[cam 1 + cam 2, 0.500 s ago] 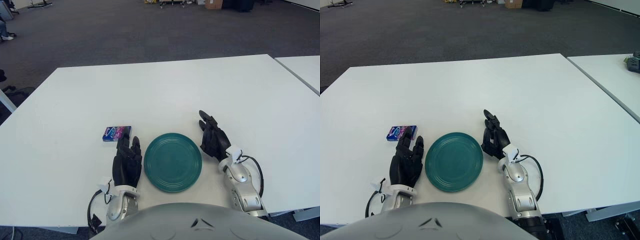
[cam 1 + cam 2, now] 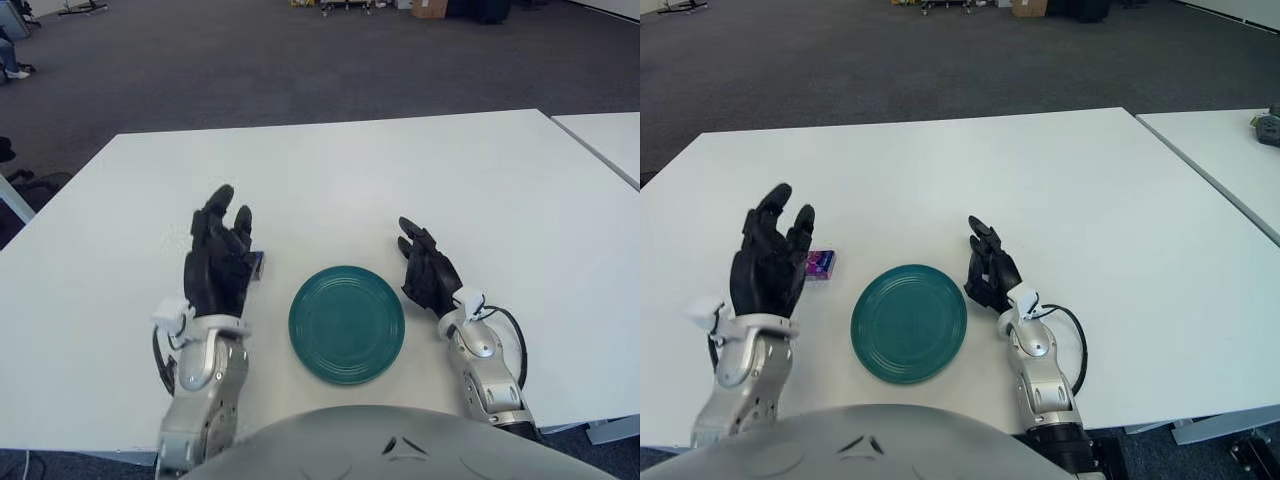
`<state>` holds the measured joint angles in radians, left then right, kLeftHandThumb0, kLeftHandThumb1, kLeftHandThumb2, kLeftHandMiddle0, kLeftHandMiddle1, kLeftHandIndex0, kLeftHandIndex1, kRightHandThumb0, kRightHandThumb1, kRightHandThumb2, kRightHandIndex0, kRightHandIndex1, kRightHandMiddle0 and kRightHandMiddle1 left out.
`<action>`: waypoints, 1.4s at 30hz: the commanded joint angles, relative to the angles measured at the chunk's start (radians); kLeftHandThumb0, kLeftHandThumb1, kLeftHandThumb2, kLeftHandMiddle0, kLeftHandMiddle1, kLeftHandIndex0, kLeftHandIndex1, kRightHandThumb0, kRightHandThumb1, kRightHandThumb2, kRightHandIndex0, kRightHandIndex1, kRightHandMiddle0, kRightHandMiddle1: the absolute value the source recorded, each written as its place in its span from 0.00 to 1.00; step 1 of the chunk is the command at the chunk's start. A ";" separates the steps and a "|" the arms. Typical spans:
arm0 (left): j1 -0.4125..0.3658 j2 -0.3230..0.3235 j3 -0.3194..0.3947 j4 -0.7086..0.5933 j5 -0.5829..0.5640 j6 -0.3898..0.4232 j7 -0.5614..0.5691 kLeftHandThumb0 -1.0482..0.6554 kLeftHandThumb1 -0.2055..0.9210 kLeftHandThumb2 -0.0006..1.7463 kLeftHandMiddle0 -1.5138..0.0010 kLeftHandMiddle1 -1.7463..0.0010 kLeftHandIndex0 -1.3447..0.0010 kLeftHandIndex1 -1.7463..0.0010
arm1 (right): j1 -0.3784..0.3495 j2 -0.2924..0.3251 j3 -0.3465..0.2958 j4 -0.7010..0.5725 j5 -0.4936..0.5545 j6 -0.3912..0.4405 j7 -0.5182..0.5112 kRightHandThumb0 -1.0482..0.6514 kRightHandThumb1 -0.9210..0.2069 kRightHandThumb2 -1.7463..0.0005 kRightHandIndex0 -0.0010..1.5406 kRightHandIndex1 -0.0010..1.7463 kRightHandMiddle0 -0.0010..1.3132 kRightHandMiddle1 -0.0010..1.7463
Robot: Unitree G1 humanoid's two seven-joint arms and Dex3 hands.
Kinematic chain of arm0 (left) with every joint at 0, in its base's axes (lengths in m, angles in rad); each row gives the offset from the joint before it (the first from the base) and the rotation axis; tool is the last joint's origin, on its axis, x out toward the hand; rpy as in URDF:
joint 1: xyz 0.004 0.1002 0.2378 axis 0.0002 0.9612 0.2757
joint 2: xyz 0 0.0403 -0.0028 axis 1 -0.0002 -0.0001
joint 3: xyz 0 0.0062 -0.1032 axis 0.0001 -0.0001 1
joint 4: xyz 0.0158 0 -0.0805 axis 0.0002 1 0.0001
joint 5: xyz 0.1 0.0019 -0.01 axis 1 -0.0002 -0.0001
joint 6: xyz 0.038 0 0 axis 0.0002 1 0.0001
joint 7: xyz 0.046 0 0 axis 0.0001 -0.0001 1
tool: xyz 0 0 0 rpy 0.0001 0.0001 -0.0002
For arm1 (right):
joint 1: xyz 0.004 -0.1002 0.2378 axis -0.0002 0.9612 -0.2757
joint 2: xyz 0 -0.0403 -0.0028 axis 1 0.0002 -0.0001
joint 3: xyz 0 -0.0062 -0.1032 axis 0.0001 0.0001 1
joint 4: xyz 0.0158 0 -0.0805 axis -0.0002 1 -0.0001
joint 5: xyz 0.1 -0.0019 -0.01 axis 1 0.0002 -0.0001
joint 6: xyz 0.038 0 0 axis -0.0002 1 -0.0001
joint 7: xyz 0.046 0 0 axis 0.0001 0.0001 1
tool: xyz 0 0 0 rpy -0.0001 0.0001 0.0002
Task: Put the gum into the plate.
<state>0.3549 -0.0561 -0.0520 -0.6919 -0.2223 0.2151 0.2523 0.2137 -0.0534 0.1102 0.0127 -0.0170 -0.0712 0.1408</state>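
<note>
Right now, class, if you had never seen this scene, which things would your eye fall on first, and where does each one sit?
The teal plate stands out, near the front edge of the white table. To its left, the black left hand is raised with fingers spread, hiding most of the small gum pack behind it. The right hand rests open on the table, just right of the plate.

Plate [image 2: 346,323] sits on table [image 2: 400,180], near front edge. Gum [image 2: 821,263] lies left of plate, partly behind left hand [image 2: 218,265]. Right hand [image 2: 428,275] just right of plate.
</note>
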 commanded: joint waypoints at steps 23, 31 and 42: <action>-0.249 0.715 -0.052 0.441 0.738 0.007 -0.411 0.06 1.00 0.31 0.83 0.94 1.00 0.49 | -0.003 -0.012 -0.028 0.093 0.014 0.027 0.017 0.09 0.00 0.44 0.08 0.01 0.00 0.16; -0.346 0.788 -0.119 0.602 0.688 -0.062 -0.643 0.08 1.00 0.27 0.85 0.98 1.00 0.52 | -0.007 -0.016 -0.032 0.096 0.005 0.034 0.008 0.09 0.00 0.44 0.08 0.01 0.00 0.16; -0.376 0.735 -0.195 0.701 0.653 -0.089 -0.760 0.14 0.99 0.16 0.87 1.00 1.00 0.62 | -0.003 -0.022 -0.045 0.109 0.011 0.013 0.009 0.10 0.00 0.45 0.09 0.01 0.00 0.19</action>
<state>-0.0079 0.6977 -0.2264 -0.0085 0.4371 0.1212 -0.4860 0.1752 -0.0629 0.0795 0.0645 -0.0087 -0.0991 0.1554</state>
